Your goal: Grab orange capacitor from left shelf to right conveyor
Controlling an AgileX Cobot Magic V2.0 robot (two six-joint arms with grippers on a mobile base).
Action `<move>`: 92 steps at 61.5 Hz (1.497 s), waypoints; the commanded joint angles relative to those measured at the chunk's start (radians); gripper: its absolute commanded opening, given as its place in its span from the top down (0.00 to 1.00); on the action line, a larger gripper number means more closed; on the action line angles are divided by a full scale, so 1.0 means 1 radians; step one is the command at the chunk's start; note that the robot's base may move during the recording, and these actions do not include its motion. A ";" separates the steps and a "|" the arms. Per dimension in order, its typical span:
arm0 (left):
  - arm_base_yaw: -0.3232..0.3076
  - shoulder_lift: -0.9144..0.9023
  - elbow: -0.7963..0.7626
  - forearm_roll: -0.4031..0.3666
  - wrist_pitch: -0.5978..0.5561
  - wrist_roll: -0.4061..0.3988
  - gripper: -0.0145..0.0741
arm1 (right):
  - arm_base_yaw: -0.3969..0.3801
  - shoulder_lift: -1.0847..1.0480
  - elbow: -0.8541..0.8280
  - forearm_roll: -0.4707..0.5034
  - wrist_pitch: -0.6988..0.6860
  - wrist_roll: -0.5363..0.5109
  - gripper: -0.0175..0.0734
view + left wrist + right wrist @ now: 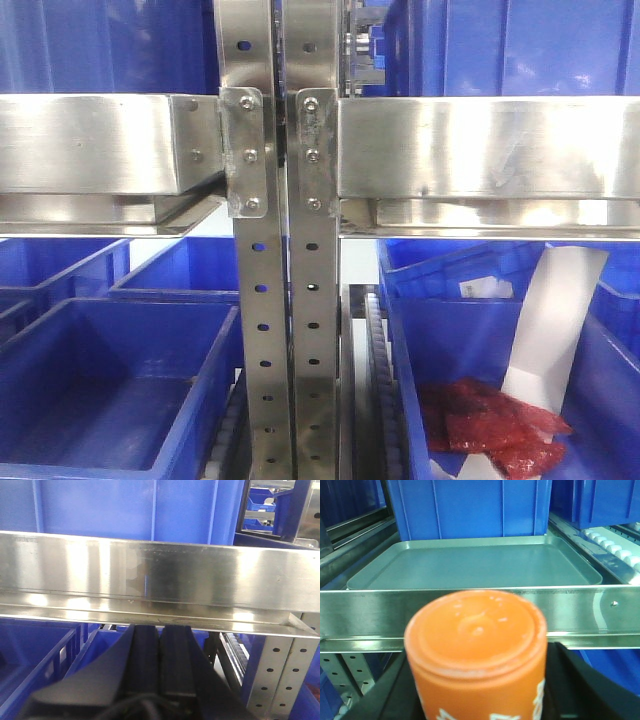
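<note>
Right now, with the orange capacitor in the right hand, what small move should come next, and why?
Probably lift the orange capacitor a little first: it faces the steel rail, and the grey tray lies just behind that rail, so a straight push might hit metal.

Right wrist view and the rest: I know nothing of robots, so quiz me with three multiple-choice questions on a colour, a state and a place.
1. The tray behind the steel rail is: A red; B grey-green; C yellow.
2. The jaws of the left gripper are: A wide open; B shut on a bottle; C shut, empty.
3. The orange capacitor is: A on the tray; B in the left gripper; C in the right gripper, short of the rail.
1 B, its bed looks grey-green. 2 C, they meet with nothing between. 3 C, black jaws flank it before the rail.
</note>
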 commanded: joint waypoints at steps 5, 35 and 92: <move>-0.001 -0.012 -0.005 -0.002 -0.089 -0.001 0.98 | -0.003 0.014 -0.038 0.000 -0.084 -0.004 0.62; 0.003 -0.012 -0.005 -0.002 -0.089 -0.001 0.98 | -0.003 0.014 -0.038 0.000 -0.084 -0.004 0.62; 0.003 -0.012 -0.005 -0.002 -0.089 -0.001 0.98 | -0.003 0.014 -0.038 0.000 -0.084 -0.004 0.62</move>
